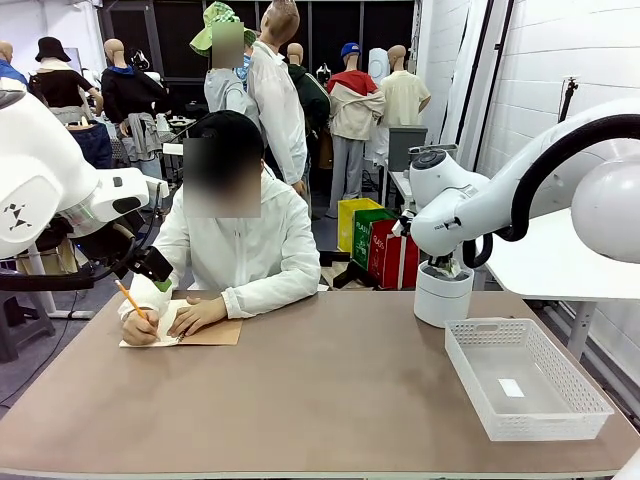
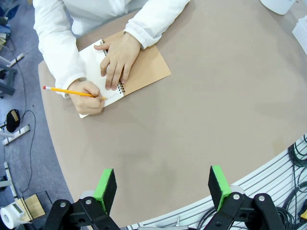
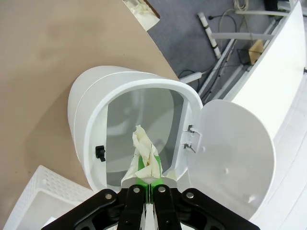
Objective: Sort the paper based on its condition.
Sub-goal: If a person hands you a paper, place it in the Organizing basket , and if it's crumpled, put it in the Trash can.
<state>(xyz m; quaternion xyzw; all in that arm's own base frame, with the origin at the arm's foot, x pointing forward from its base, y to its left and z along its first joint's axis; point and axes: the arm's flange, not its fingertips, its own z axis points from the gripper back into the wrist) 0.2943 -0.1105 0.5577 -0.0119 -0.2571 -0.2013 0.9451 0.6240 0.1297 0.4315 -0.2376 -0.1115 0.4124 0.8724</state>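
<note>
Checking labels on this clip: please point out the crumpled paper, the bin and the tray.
paper (image 3: 143, 149), right wrist view, on its crumpled middle.
bin (image 3: 144, 84), right wrist view, on the far rim of its opening.
tray (image 1: 545, 425), front view, on its near wall.

We hold our left arm (image 1: 60, 190) raised, the left gripper (image 2: 162, 188) pointing down with its jaws spread wide and nothing between them. We bend our right arm (image 1: 520, 195) downward, the right gripper (image 3: 146, 176) with jaws pressed together, pinching crumpled paper (image 3: 144, 148).
</note>
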